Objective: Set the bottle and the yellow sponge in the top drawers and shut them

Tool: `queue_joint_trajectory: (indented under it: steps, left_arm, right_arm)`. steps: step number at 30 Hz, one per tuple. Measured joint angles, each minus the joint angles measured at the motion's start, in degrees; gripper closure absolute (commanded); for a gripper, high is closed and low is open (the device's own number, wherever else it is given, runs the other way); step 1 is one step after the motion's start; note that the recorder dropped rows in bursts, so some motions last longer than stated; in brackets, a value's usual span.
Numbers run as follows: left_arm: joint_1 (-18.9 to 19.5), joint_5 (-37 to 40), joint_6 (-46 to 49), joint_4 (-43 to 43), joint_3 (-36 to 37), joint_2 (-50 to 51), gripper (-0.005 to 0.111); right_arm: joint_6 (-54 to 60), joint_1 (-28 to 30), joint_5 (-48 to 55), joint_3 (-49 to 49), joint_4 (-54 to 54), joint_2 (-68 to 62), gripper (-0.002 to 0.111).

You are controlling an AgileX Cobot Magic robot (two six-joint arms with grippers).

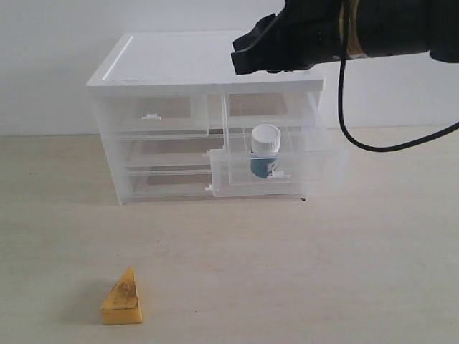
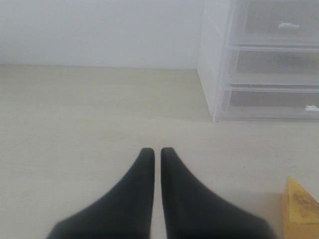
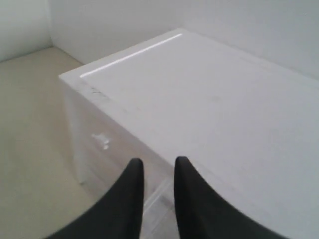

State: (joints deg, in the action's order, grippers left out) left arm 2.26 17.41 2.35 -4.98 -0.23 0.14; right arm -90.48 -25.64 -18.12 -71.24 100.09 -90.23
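The bottle (image 1: pixel 265 150), white with a blue label, stands upright inside the right top drawer (image 1: pixel 244 180), which is pulled out of the cabinet (image 1: pixel 179 61). The left top drawer (image 1: pixel 154 115) is pushed in. The yellow sponge (image 1: pixel 122 298) sits on the table in front, far from the cabinet. My right gripper (image 1: pixel 241 60) hovers above the cabinet's white top (image 3: pixel 209 104), over the open drawer; its jaws (image 3: pixel 158 162) stand slightly apart with nothing between them. My left gripper (image 2: pixel 153 150) is shut and empty, well above the table, with the sponge (image 2: pixel 300 209) off to the right.
A black cable (image 1: pixel 358 142) hangs from the right arm beside the cabinet. Two full-width drawers (image 1: pixel 165 168) below are shut. A white wall stands behind the cabinet. The left wrist view shows the cabinet's side and drawer fronts (image 2: pixel 271 64) across bare table.
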Motion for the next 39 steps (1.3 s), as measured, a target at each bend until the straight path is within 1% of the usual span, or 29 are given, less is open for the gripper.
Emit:
queue_joint_trajectory:
  steps: [4,8,10,11,14,19,22,24,26,27,29,31,32,39]
  left_arm:
    - [0.0,0.0,0.0,0.0,0.0,0.0,0.103]
    - [0.0,0.0,0.0,0.0,0.0,0.0,0.103]
    - [0.0,0.0,0.0,0.0,0.0,0.0,0.103]
    - [0.0,0.0,0.0,0.0,0.0,0.0,0.103]
    - [0.0,0.0,0.0,0.0,0.0,0.0,0.103]
    - [0.0,0.0,0.0,0.0,0.0,0.0,0.103]
    - [0.0,0.0,0.0,0.0,0.0,0.0,0.103]
    - [0.0,0.0,0.0,0.0,0.0,0.0,0.103]
    - [0.0,0.0,0.0,0.0,0.0,0.0,0.103]
    - [0.0,0.0,0.0,0.0,0.0,0.0,0.103]
    - [0.0,0.0,0.0,0.0,0.0,0.0,0.103]
    - [0.0,0.0,0.0,0.0,0.0,0.0,0.103]
    - [0.0,0.0,0.0,0.0,0.0,0.0,0.103]
    - [0.0,0.0,0.0,0.0,0.0,0.0,0.103]
  right_arm:
    - [3.87,-3.5,10.79,0.0,0.0,0.0,0.089]
    - [8.03,-6.49,19.23,0.0,0.0,0.0,0.089]
    - [12.48,-8.08,23.79,0.0,-1.26,0.0,0.089]
    - [15.4,-8.74,26.48,0.0,-3.53,0.0,0.089]
    - [33.12,-11.34,35.68,-0.46,-15.49,0.0,0.089]
    - [65.23,-12.12,48.88,-6.34,-47.47,-0.11,0.089]
    - [80.32,-12.12,56.13,-10.73,-66.02,-0.11,0.089]
    - [88.67,-12.12,61.1,-13.61,-76.09,-0.11,0.089]
    - [94.77,-12.12,65.45,-15.86,-83.07,-0.2,0.088]
    - [96.71,-12.12,67.79,-16.93,-85.88,-0.32,0.084]
    - [98.61,-12.12,71.12,-18.55,-88.95,-0.45,0.07]
    - [99.05,-12.12,73.49,-19.49,-90.35,-0.68,0.058]
    - [99.17,-12.12,74.35,-19.76,-90.49,-0.96,0.054]
    - [98.85,-12.12,76.34,-19.98,-92.53,-4.0,0.054]
